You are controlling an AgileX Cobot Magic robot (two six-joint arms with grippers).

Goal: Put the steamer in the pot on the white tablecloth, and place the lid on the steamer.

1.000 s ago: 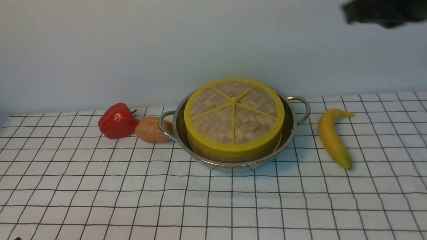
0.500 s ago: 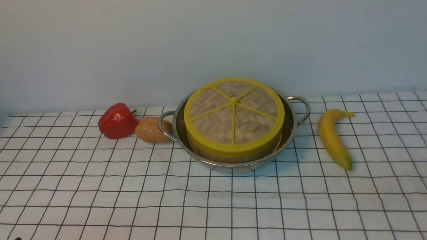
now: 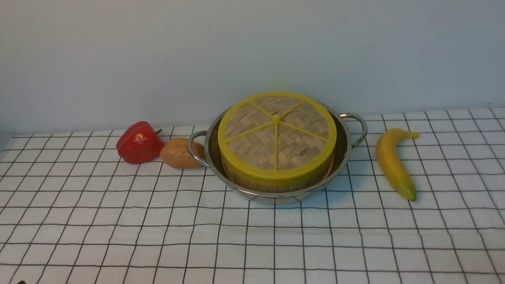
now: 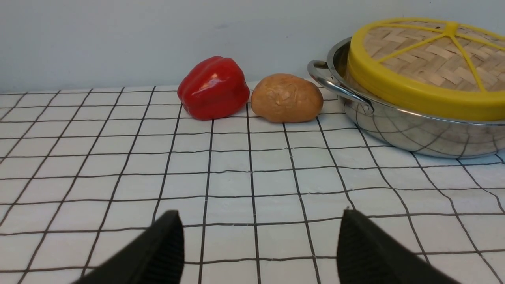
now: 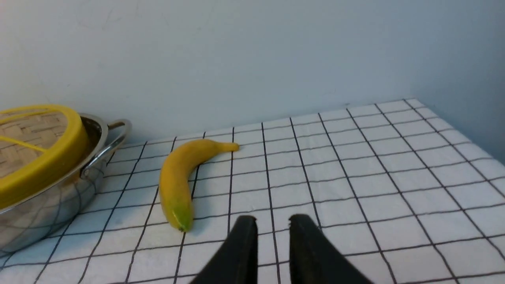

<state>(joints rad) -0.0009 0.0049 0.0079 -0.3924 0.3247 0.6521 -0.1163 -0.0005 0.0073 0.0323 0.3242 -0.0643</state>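
The shiny steel pot (image 3: pixel 342 152) stands on the white tablecloth (image 3: pixel 252 236) at mid-table near the back wall. Inside it sits the bamboo steamer (image 3: pixel 272 186); only its side wall shows. The woven lid (image 3: pixel 276 136) with yellow rim and spokes lies on top, hiding the steamer's contents. Neither gripper appears in the front view. In the left wrist view my left gripper (image 4: pixel 260 215) hangs open over bare cloth, away from the pot (image 4: pixel 414 134) and the lid (image 4: pixel 426 59). My right gripper (image 5: pixel 272 219) is slightly open with nothing in it, off the banana's greenish end.
A red bell pepper (image 3: pixel 139 142) and a brown potato (image 3: pixel 179 154) lie just left of the pot's left handle. A yellow banana (image 3: pixel 392 163) lies right of the pot, also seen as the banana (image 5: pixel 175 177) in the right wrist view. The wall stands close behind.
A dark part of the right arm at the front view's top right corner has left the frame. The pot, steamer and lid have not moved.
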